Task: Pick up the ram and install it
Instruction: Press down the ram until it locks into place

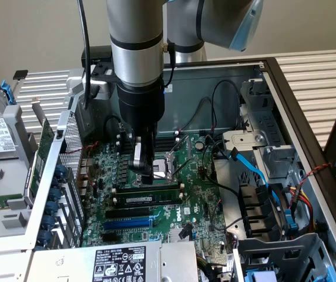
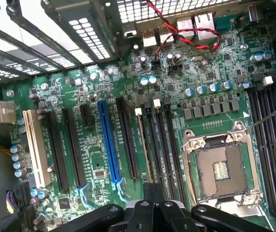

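Observation:
The ram (image 1: pixel 150 198) stands upright in a black memory slot on the green motherboard (image 1: pixel 197 194), its white label facing the camera. My gripper (image 1: pixel 147 174) hangs straight down over the middle of the stick. Its fingers are drawn together, with the tips well above the stick's top edge. They do not touch it. In the wrist view the ram (image 2: pixel 144 145) appears edge-on as a thin strip that runs in under my gripper (image 2: pixel 152 194). Several empty black slots (image 2: pixel 169 145) lie alongside it.
The open CPU socket (image 2: pixel 220 169) sits next to the memory slots. A blue expansion slot (image 1: pixel 130 223) lies nearer the camera. A perforated case wall (image 1: pixel 68 153), blue cables (image 1: pixel 262 176) and black wires (image 1: pixel 227 88) ring the board. The power supply (image 1: pixel 121 261) is in front.

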Motion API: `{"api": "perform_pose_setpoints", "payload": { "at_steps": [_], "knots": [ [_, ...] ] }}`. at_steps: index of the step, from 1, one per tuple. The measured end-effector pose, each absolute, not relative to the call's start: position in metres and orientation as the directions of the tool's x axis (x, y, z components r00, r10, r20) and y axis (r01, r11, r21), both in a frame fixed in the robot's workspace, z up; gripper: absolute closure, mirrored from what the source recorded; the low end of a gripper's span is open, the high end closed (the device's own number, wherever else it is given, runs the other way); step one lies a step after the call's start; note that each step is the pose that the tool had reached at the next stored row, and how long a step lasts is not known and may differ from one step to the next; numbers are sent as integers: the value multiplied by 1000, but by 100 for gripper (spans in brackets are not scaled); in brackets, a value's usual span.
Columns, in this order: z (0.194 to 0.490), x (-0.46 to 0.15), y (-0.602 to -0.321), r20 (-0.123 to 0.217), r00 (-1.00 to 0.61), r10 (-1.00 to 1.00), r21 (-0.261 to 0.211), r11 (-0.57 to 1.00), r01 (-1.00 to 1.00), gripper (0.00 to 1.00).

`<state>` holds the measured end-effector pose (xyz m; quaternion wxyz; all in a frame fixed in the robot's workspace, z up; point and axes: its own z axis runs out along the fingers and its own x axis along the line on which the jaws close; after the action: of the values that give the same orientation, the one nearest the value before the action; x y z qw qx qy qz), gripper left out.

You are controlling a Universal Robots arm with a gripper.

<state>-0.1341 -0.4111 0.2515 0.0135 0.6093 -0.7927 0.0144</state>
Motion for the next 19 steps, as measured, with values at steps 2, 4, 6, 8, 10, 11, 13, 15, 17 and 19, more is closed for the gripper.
{"api": "perform_pose_setpoints", "payload": {
  "at_steps": [2,4,6,8,10,11,13,15,17,19],
  "knots": [
    [251,-134,-411,39,-288,-957,-6,288,-958,89],
    [251,-134,-411,39,-318,-947,-6,318,-948,89],
    [251,-134,-411,39,-348,-937,-6,348,-937,89],
    [251,-134,-411,39,-377,-925,-6,377,-926,89],
    [251,-134,-411,39,-407,-913,-6,407,-913,89],
    [251,-134,-411,39,-421,-906,-6,421,-907,89],
    [251,-134,-411,39,-450,-892,-6,450,-893,89],
    [251,-134,-411,39,-476,-879,-6,476,-879,89],
    [251,-134,-411,39,-498,-866,-6,499,-867,89],
    [251,-134,-411,39,-518,-855,-6,518,-855,89]
  ]
}}
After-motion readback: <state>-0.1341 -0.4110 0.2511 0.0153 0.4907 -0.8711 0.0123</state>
